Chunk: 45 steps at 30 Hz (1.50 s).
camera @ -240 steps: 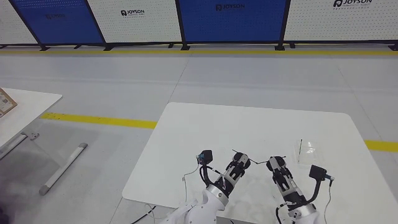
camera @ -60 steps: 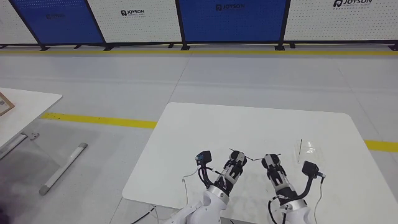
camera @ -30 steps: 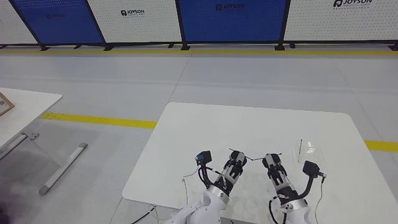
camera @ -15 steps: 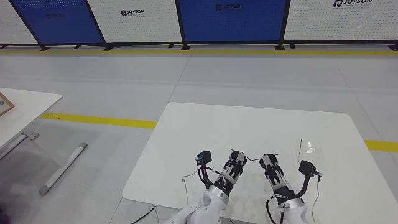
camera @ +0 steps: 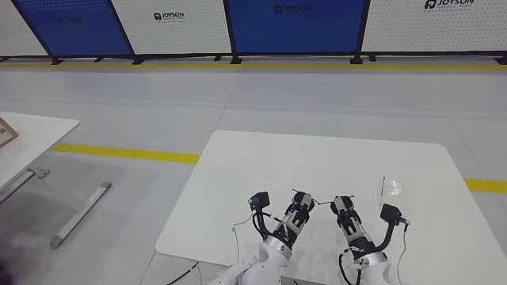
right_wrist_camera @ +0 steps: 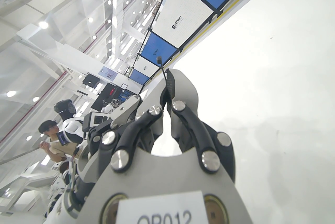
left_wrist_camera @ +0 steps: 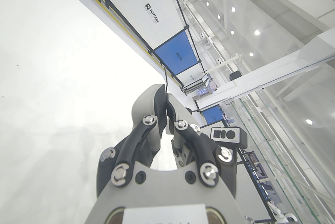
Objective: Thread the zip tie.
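Near the table (camera: 238,166) front edge, our left claw (left_wrist_camera: 166,98) and right claw (right_wrist_camera: 167,78), two in all, both clench one black zip tie (right_wrist_camera: 162,68); a second black strip (camera: 383,184) lies farther right.

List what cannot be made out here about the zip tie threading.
- Top view: the zip tie between the left gripper and right gripper is too thin to show whether tail has entered head.
- Left wrist view: the fingers hide the gripped stretch of strap.
- Right wrist view: the head is too small to show its slot.
- Top view: the clear bag on the table, contents too small to tell.
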Available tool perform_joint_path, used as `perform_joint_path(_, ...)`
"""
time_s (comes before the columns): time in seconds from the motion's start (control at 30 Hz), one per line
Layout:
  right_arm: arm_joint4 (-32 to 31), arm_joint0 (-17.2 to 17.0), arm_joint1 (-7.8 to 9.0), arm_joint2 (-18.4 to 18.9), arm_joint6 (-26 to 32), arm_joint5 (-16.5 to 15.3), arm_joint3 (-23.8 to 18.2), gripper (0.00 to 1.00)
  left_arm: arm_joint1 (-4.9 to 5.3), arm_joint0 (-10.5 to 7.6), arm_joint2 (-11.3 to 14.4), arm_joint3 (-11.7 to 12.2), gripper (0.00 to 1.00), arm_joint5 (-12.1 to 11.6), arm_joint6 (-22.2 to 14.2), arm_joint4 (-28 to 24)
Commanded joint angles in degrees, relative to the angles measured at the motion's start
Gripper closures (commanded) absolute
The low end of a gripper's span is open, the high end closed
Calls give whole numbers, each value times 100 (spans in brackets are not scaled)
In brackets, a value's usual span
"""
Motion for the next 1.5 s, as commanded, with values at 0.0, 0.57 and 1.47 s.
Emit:
perform_joint_path(0.0,30,2,-3,6,-8,4,-1,100,-15,14,-17,-2,100,-64,-29,-151)
perform_joint_path(0.57,387,17,-48,-32,-52,-445,43,100,-93,156,-296,-191,100,-550,-439,-1546)
perform_joint_path(1.47,408,-61,-70,74,-39,-294,-19,100,-147,224,-405,-212,82,-491,-534,-1488)
